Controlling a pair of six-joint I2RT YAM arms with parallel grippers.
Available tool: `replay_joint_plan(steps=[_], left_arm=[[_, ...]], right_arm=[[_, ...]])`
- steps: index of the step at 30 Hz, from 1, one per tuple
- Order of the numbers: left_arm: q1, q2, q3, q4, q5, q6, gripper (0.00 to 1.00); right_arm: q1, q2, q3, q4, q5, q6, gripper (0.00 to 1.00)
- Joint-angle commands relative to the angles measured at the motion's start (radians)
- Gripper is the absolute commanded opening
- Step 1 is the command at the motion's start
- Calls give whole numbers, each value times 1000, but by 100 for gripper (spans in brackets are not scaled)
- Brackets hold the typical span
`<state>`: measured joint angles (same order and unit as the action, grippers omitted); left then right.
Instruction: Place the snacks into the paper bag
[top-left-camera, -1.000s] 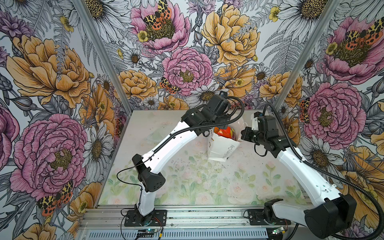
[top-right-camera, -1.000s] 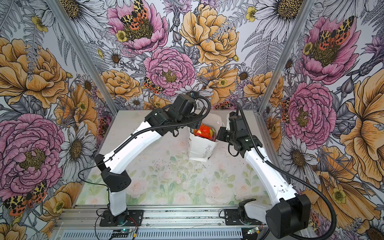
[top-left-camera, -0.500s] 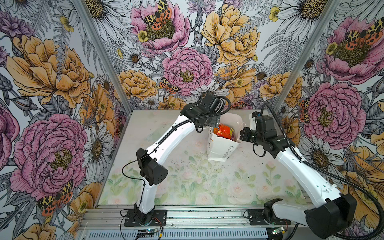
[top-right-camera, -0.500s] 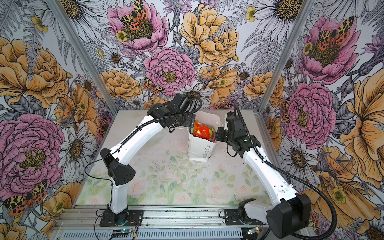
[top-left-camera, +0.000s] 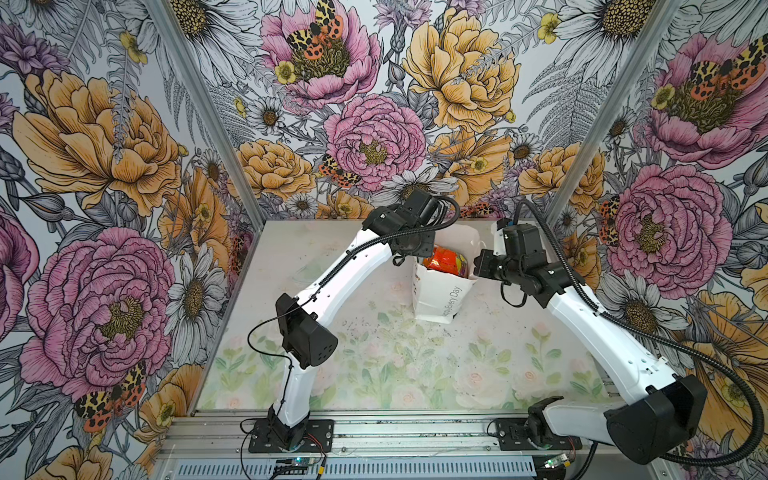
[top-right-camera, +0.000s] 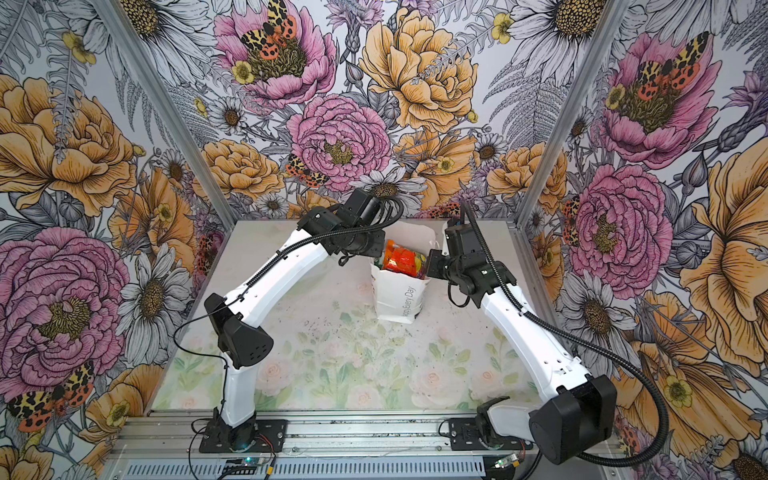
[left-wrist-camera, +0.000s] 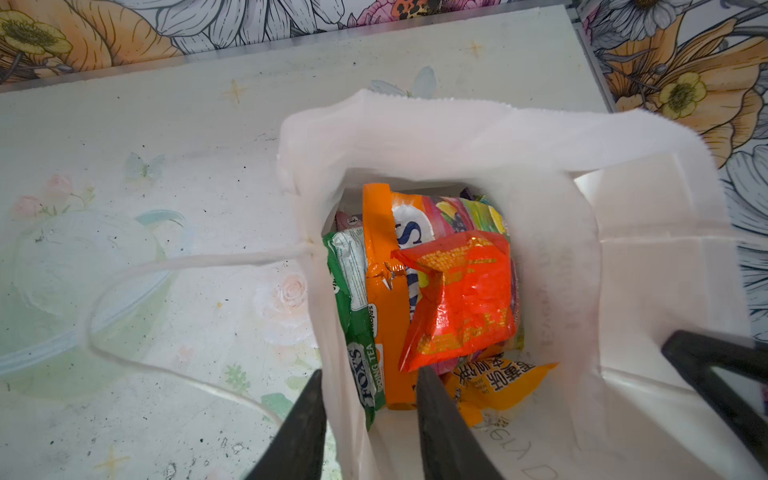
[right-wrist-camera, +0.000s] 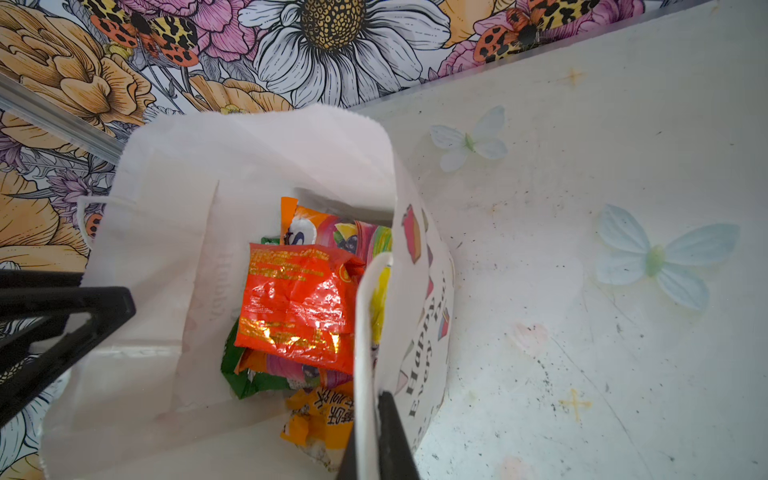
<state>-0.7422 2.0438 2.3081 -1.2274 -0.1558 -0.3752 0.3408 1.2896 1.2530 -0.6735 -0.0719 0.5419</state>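
The white paper bag stands upright at the back of the table, mouth open. Several snacks fill it: a red-orange packet lies on top of an orange-white one, a green FOX'S packet and a small orange one. My left gripper is open, one finger inside and one outside the bag's left wall. On the opposite side, my right gripper is shut on the bag's rim.
A white cord handle droops outside the bag over the floral table. The flowered back wall rises just behind the bag, and a metal corner post stands near the right arm.
My left arm has come down to the bag's left rim. The right gripper and the bag have stayed put.
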Motion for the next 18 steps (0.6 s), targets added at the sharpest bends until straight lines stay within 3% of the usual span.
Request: replay_joint_plan(steps=[1, 9, 18], left_arm=[[16, 19, 6, -3, 18, -9, 29], [65, 48, 43, -2, 76, -24, 2], [73, -31, 252, 27, -119, -31, 0]], right_arm=[[15, 11, 62, 46, 1, 13, 0], [31, 106, 156, 46, -35, 32, 0], [78, 267, 528, 26, -69, 71, 0]])
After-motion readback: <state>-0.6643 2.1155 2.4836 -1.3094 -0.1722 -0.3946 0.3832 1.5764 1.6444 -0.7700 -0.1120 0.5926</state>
